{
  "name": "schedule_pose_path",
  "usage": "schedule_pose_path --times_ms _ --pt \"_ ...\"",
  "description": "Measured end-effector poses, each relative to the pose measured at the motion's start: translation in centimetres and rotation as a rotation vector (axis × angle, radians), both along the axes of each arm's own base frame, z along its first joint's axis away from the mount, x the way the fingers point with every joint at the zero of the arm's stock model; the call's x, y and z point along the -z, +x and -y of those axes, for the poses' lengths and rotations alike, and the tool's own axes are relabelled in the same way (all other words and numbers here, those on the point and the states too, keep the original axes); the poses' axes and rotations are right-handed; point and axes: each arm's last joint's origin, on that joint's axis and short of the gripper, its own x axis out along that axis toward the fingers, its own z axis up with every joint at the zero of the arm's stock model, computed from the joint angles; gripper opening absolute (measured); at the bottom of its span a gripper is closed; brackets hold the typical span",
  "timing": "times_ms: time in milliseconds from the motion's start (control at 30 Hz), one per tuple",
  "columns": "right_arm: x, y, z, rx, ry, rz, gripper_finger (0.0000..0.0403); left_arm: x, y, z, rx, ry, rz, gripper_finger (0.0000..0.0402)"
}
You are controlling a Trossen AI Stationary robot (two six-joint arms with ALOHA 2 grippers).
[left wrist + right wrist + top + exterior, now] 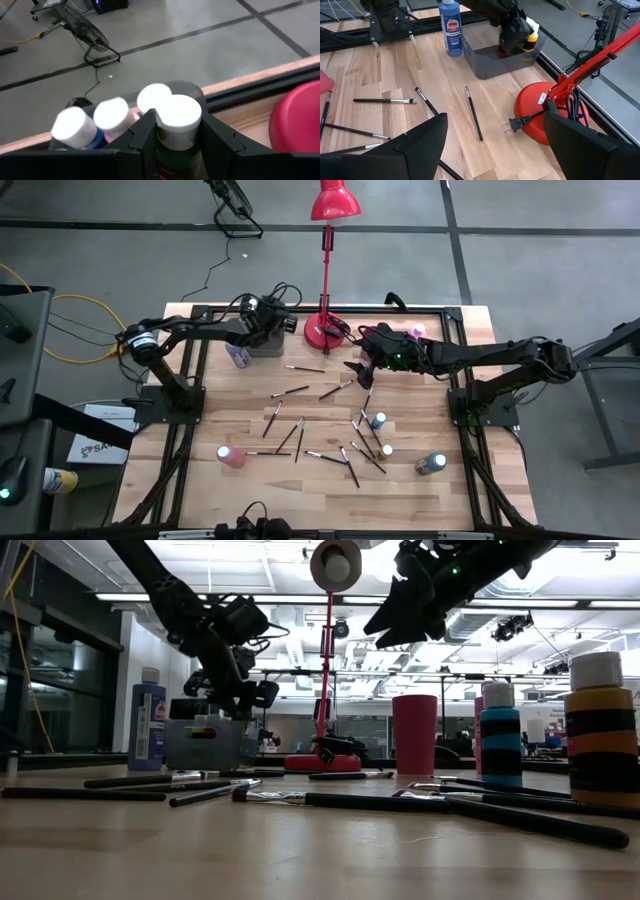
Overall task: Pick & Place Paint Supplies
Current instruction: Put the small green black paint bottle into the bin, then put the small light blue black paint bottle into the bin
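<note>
A wooden table (200, 480) seen from above holds scattered paint supplies, with two dark robot arms reaching in from either side. The left gripper (177, 137) hangs over the translucent grey bin (492, 65) near the far edge, its fingers closed on a dark green paint bottle (175, 155) with a white cap, gripped just under the cap; three more white-capped bottles (112, 116) already stand in the bin below. The right gripper (362, 372) hovers above the table's middle, jaws spread wide and holding nothing, over loose paintbrushes (306, 389). More bottles remain on the near half: a pink one (229, 456) and several toward the right (430, 464). The bottles look light, rigid and smooth-sided, so a squeeze across the body below the cap should hold best. The brushes are thin and lie flat, likely to roll or slip; pinching mid-handle seems safest. A red lamp (325, 330) stands beside the bin.
</note>
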Motion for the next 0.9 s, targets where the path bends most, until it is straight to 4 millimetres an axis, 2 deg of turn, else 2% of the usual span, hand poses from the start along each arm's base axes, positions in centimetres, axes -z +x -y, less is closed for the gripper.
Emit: schedule_pose_path --times_ms 233,533,700,800,900 --pt "0.0 0.0 0.0 0.0 0.0 -0.001 0.032 0.5 0.1 -0.1 0.008 -0.015 -0.012 0.0121" --pt "0.0 0.0 0.0 0.0 0.0 -0.001 0.032 0.5 0.1 -0.1 0.009 -0.015 -0.011 0.0193" --pt "0.0 0.0 0.0 0.0 0.0 -0.001 0.032 0.5 0.2 0.0 0.025 -0.026 -0.004 0.0205" --pt "0.0 0.0 0.0 0.0 0.0 -0.002 0.032 0.1 0.1 0.0 0.036 -0.018 -0.007 0.0206" --pt "0.1 0.0 0.0 0.0 0.004 -0.004 0.032 -1.3 0.0 0.1 0.063 0.019 -0.021 0.0207"
